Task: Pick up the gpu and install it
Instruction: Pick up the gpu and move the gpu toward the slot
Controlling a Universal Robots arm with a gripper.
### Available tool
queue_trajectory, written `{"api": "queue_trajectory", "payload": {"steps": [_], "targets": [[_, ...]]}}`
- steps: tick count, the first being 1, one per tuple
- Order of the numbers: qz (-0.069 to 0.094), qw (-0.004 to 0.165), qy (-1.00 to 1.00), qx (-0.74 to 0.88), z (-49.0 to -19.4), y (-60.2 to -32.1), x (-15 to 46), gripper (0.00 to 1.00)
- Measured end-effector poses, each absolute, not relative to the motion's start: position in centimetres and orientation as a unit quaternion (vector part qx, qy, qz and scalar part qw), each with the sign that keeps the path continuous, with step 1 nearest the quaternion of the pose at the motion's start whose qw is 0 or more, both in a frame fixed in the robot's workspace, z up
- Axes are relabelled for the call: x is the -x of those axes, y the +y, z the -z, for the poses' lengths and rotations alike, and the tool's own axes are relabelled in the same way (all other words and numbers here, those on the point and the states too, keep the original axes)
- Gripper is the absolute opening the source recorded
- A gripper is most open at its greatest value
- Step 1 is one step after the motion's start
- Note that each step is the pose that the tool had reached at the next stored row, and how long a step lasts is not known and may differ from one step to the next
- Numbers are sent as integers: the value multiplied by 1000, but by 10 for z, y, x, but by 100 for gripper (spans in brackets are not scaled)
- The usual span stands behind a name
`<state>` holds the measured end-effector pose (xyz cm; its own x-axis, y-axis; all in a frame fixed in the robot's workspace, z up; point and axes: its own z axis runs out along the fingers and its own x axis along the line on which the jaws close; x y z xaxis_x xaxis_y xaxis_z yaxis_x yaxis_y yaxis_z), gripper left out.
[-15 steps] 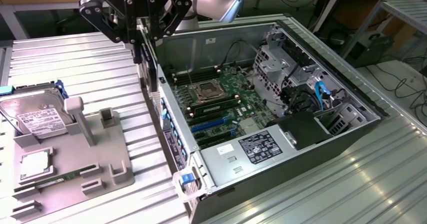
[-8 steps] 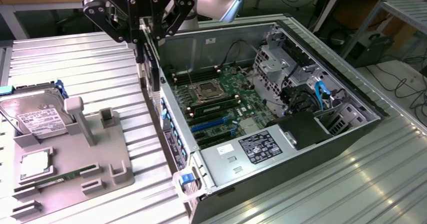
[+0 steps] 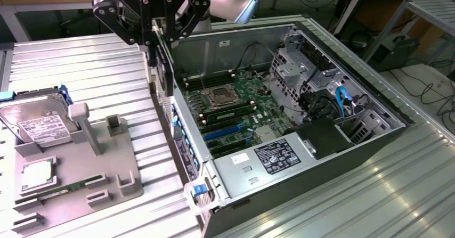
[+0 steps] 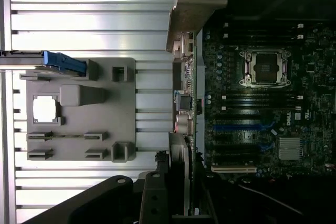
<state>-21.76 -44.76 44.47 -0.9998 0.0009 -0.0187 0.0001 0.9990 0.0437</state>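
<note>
So the tool [image 3: 162, 35] has its jaws pinched narrow on the gpu [image 3: 162, 75], gripping it by the top edge. The card hangs upright and edge-on, up in the air. It sits right over the open computer case [image 3: 306, 158] wall on the exterior view's left, between the grey parts holder [image 3: 106, 163] and the motherboard [image 3: 235, 105]. From the wrist view the gpu runs along that wall, just beside the board, and it isn't down in any slot. The blurry tan bit at one end is probably its metal bracket, hard to say. The CPU socket [image 3: 217, 97] is empty. Over on the holder, the hard drive [image 3: 35, 123] and memory stick [image 3: 53, 193] sit in its slots, well apart from the tool.
</note>
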Motion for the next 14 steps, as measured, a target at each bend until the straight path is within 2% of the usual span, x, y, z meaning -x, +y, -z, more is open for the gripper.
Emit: {"api": "queue_trajectory", "payload": {"steps": [14], "targets": [[-22,9,1000,0,-445,-448,210,27]]}}
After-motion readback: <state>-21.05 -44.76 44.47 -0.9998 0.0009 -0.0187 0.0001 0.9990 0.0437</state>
